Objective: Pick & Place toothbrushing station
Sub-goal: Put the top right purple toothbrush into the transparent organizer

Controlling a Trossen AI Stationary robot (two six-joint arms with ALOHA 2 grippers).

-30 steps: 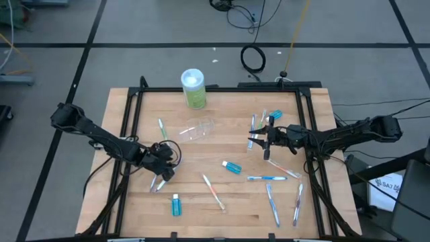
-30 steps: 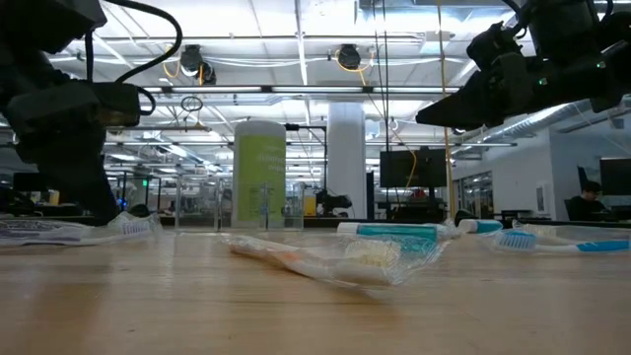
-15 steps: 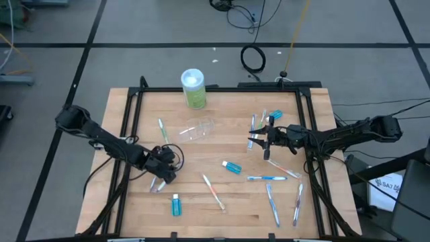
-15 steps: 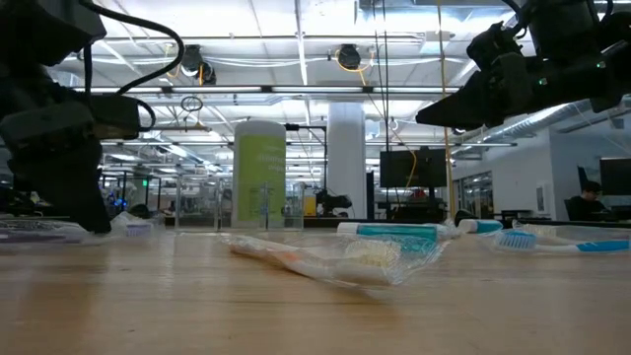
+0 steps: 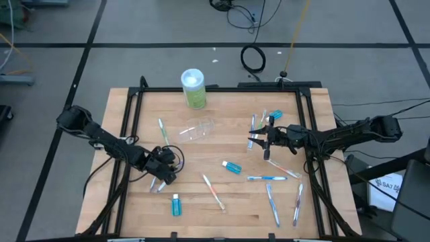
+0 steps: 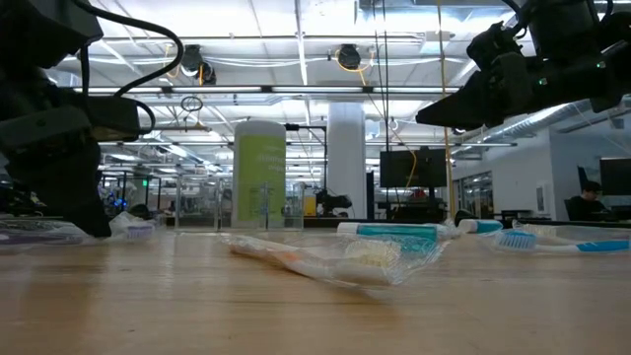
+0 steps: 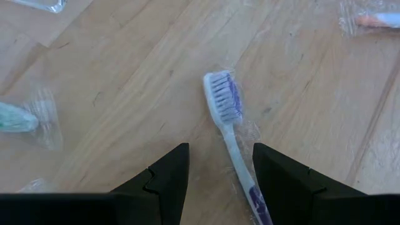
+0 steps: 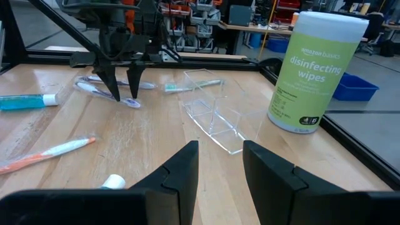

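Observation:
A purple-bristled toothbrush [image 7: 226, 115] in a clear wrapper lies flat on the wood at the table's near left. My left gripper [image 5: 162, 177] points steeply down over it, open. Its fingers [image 7: 167, 178] stand on either side of the handle [image 7: 245, 181], and their tips [image 8: 117, 95] are just above the table. The clear holder stands near the middle, also seen in the right wrist view. My right gripper [image 5: 252, 140] hovers level and open at the right, pointing at the holder.
A green wipes container [image 5: 193, 88] stands at the far edge. Wrapped toothbrushes lie scattered: a green one [image 5: 162, 128], an orange one [image 5: 213, 191], several blue ones [image 5: 272, 202] at the near right. Blue tubes lie on the wood [image 5: 232, 167], [image 5: 176, 204], [image 5: 274, 116].
My left gripper has sunk a little toward the table over the purple-bristled toothbrush. The toothbrush has stayed where it was.

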